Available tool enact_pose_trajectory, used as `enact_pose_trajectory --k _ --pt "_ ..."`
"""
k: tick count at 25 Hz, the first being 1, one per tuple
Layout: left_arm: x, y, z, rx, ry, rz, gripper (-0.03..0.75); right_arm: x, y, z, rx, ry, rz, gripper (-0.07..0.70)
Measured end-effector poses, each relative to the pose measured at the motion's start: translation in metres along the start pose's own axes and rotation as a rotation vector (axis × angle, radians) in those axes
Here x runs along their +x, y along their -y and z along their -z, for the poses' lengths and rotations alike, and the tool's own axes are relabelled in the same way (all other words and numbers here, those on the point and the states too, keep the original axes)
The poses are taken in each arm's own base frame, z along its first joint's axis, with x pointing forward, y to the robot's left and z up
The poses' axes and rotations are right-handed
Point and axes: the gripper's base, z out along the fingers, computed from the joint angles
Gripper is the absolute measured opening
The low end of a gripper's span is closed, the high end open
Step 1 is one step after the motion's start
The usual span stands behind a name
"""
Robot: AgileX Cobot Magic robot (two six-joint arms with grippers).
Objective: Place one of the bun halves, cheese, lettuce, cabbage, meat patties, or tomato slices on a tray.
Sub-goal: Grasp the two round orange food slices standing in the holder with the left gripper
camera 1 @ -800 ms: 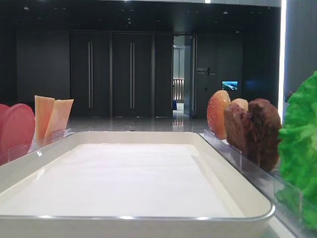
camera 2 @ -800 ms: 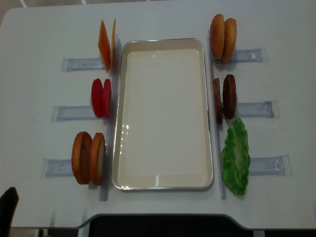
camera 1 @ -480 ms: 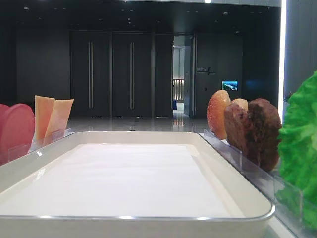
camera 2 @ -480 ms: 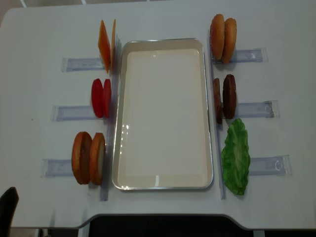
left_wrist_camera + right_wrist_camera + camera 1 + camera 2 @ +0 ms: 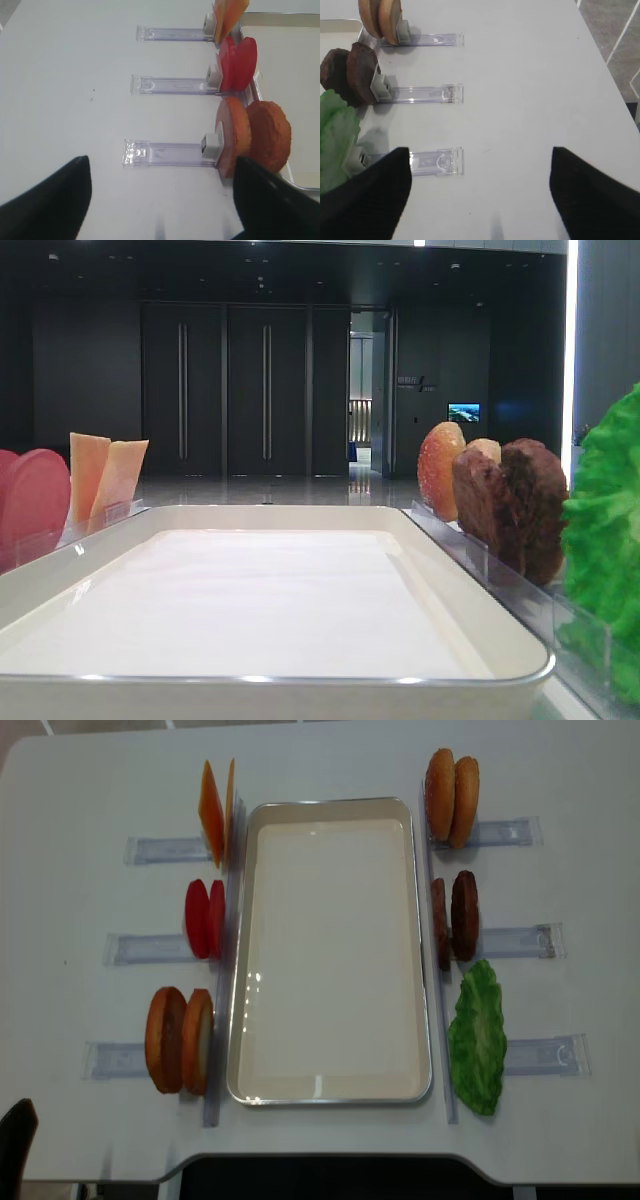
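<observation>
Left gripper (image 5: pixel 160 200): jaws spread wide, holding nothing, hovering over the table's (image 5: pixel 80 780) left near edge, short of the racks; a dark tip shows at the near-left corner in the overhead view
Right gripper (image 5: pixel 480 195): fingers well apart, nothing between them, over the right near edge
Bun halves (image 5: pixel 252 137): nearest the left gripper, upright in a clear rack (image 5: pixel 165 152), just beside the tray's (image 5: pixel 330 810) left rim
Tomato slices (image 5: pixel 237 62): next rack back
Cheese (image 5: pixel 215 810): far-left rack
Meat patties (image 5: pixel 347 72), lettuce (image 5: pixel 335 135): right side
Tray: centre, bare
Handling note, as judgement: approach the buns from above, jaws across the disc's thickness, lift straight up clear of the rack, then lay flat mid-tray
</observation>
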Motion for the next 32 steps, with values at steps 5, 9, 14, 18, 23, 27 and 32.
enact_pose_trajectory --k 5,9,14,18,23,27,32 --pt "0.0 0.0 0.0 0.0 0.0 0.0 0.692 0.0 0.0 0.0 0.0 0.0 0.0 0.541" --pt "0.0 0.0 0.0 0.0 0.0 0.0 0.692 0.0 0.0 0.0 0.0 0.0 0.0 0.541" --pt "0.0 0.0 0.0 0.0 0.0 0.0 0.692 0.0 0.0 0.0 0.0 0.0 0.0 0.541" --pt "0.0 0.0 0.0 0.0 0.0 0.0 0.692 0.0 0.0 0.0 0.0 0.0 0.0 0.541" --pt "0.0 0.0 0.0 0.0 0.0 0.0 0.692 0.0 0.0 0.0 0.0 0.0 0.0 0.541" --pt "0.0 0.0 0.0 0.0 0.0 0.0 0.692 0.0 0.0 0.0 0.0 0.0 0.0 0.541" --pt "0.0001 0.0 0.0 0.0 -0.001 0.0 0.692 0.0 0.0 0.0 0.0 0.0 0.0 0.541"
